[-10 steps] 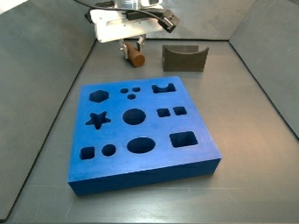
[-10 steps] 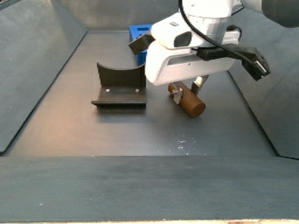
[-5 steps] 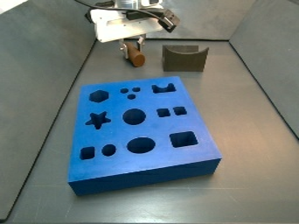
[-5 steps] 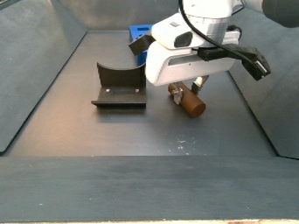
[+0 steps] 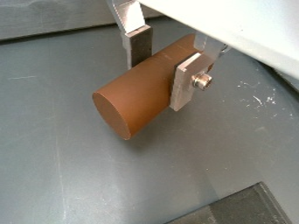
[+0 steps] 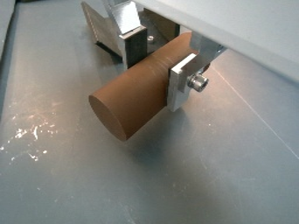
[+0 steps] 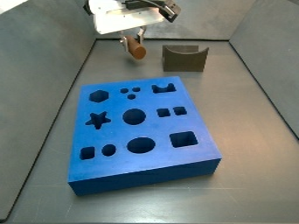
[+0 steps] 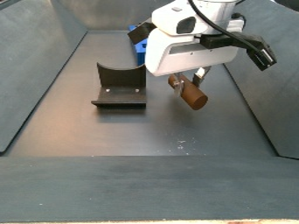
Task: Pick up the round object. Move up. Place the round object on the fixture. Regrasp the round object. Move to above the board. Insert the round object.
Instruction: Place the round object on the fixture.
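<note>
The round object [image 5: 131, 98] is a short brown-orange cylinder with a lighter round end face. It lies crosswise between the flat silver fingers of my gripper [image 5: 162, 66], which is shut on its middle; both wrist views show this, and the gripper [image 6: 158, 66] holds it above the grey floor. In both side views the round object [image 7: 136, 49] [image 8: 190, 94] hangs tilted under the gripper [image 7: 133, 41] [image 8: 184, 82], clear of the floor. The dark fixture [image 7: 184, 58] [image 8: 119, 87] with its U-shaped notch stands on the floor beside them. The blue board [image 7: 140, 131] with its shaped holes lies further off.
Grey walls enclose the floor on three sides [image 7: 70, 61]. A corner of the blue board [image 8: 138, 38] shows behind the arm. Part of the fixture [image 6: 103, 39] shows behind one finger. Small white flecks mark the floor [image 6: 33, 140].
The gripper has risen with the round object in it; the round object has left the floor and now hangs above it. The fixture and the board have not moved.
</note>
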### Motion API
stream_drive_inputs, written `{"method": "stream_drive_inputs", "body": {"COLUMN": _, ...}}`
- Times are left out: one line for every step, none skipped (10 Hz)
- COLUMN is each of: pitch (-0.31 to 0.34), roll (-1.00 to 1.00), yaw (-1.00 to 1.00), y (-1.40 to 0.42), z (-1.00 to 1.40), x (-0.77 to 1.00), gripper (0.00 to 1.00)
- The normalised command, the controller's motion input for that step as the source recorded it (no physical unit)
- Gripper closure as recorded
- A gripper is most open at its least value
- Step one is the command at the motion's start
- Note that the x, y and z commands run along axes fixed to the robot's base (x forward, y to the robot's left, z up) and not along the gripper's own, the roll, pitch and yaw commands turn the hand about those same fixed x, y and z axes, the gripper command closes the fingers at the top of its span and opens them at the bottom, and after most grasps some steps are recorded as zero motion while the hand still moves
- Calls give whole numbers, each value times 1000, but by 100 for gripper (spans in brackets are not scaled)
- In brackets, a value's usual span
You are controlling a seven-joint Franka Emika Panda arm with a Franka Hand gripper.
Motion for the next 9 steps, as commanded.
{"method": "stream_drive_inputs", "body": {"pitch": 48, "roll": 8, "yaw": 20, "y": 7, "z": 1000, "x": 1, "gripper": 100}}
{"method": "stream_drive_inputs", "body": {"pitch": 85, "roll": 16, "yaw": 17, "y": 9, "z": 1000, "x": -6, "gripper": 100}}
{"method": "stream_drive_inputs", "body": {"pitch": 115, "roll": 40, "yaw": 4, "y": 10, "z": 1000, "x": -5, "gripper": 100}}
{"method": "stream_drive_inputs", "body": {"pitch": 125, "roll": 55, "yaw": -2, "y": 10, "z": 1000, "x": -7, "gripper": 100}}
{"method": "stream_drive_inputs", "body": {"pitch": 125, "roll": 104, "yaw": -11, "y": 11, "z": 1000, "x": -15, "gripper": 100}}
{"method": "stream_drive_inputs", "body": {"pitch": 120, "roll": 124, "yaw": -12, "y": 12, "z": 1000, "x": -17, "gripper": 100}}
{"method": "stream_drive_inputs", "body": {"pitch": 124, "roll": 148, "yaw": -10, "y": 10, "z": 1000, "x": -22, "gripper": 100}}
{"method": "stream_drive_inputs", "body": {"pitch": 127, "roll": 177, "yaw": -1, "y": 9, "z": 1000, "x": -26, "gripper": 100}}
{"method": "stream_drive_inputs", "body": {"pitch": 133, "roll": 198, "yaw": 3, "y": 7, "z": 1000, "x": -30, "gripper": 100}}
